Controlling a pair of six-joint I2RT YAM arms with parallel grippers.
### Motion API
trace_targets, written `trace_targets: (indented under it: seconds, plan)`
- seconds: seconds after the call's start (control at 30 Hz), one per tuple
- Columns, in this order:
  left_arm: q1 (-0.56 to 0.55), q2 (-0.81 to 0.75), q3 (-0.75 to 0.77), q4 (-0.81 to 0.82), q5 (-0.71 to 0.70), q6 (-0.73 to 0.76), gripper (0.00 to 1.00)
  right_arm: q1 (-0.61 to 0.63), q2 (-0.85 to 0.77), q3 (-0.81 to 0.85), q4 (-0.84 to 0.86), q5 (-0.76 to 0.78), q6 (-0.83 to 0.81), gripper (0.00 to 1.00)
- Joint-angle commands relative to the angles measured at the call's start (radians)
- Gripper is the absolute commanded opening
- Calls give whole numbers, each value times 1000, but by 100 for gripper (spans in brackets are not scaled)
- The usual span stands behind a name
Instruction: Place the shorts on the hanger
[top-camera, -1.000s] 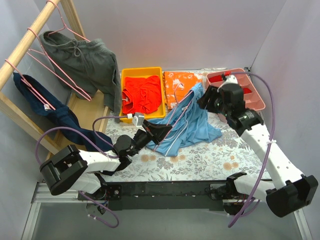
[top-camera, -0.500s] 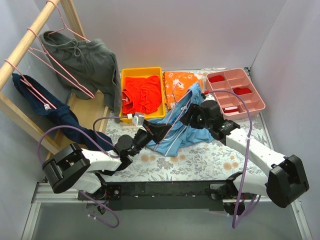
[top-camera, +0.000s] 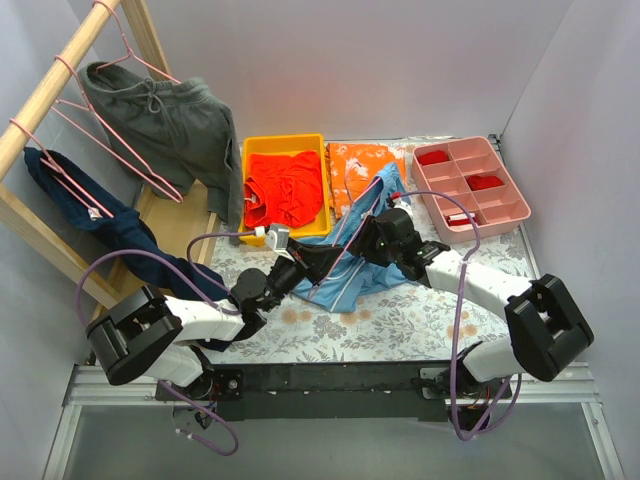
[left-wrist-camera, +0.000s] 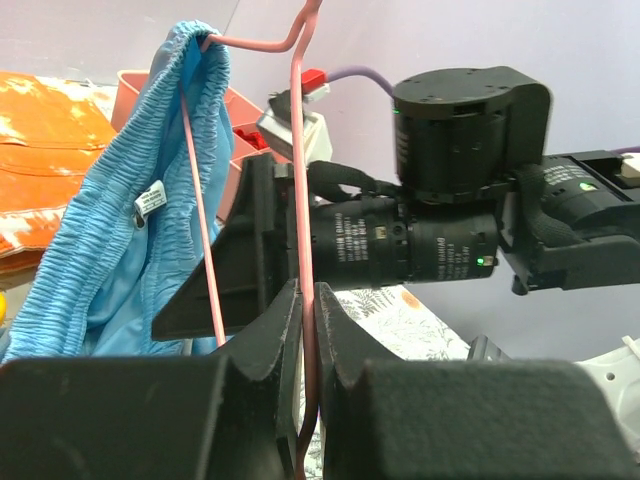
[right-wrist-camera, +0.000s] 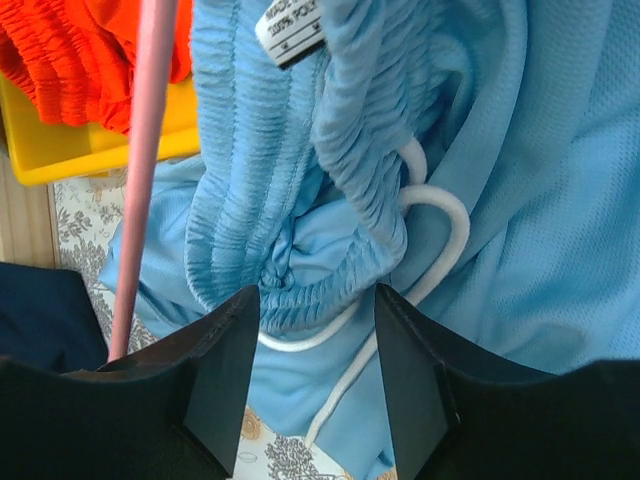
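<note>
While the shorts (top-camera: 352, 283) hang by their waistband from one corner of the hanger (left-wrist-camera: 297, 170), legs trailing on the floral tabletop (top-camera: 400, 330), threading looks half done. The left tool (left-wrist-camera: 307, 300) is clenched on the hanger's wire, and the right tool (right-wrist-camera: 315, 300) is released, jaws spread at the elastic. It probably must next pinch that elastic and stretch it over the free end, beside a yellow bin (top-camera: 285, 143), a pink tray (top-camera: 514, 180) and a wooden rack (top-camera: 56, 75) between grey walls.

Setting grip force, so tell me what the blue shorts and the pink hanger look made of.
The shorts: soft, matte knit, probably synthetic; fine mesh texture and a gathered elastic waistband. The hanger: a thin, stiff rod with a smooth pink coat, likely coated wire; the core is not visible.
</note>
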Motion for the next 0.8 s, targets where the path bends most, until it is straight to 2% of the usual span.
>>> trace_targets:
  seconds: [0.0,0.17,0.2,0.3,0.4,0.47,0.77]
  plan:
    - [3,-28,24,136,-25,28,0,7,46,64,9,32,23,57]
    - [5,-25,14,148,-31,27,0,8,90,90,20,17,-12,54]
    - [6,-24,14,153,-30,24,0,11,101,102,6,14,-24,49]
    - [8,-14,16,176,-36,9,0,40,121,138,-55,17,-87,25]
    - [9,6,24,212,-68,5,0,117,87,164,-129,115,-138,8]
    - [9,27,30,252,-108,5,0,146,38,159,-189,167,-145,3]
    - [17,151,131,361,-192,-31,0,277,-100,155,-334,184,-174,1]
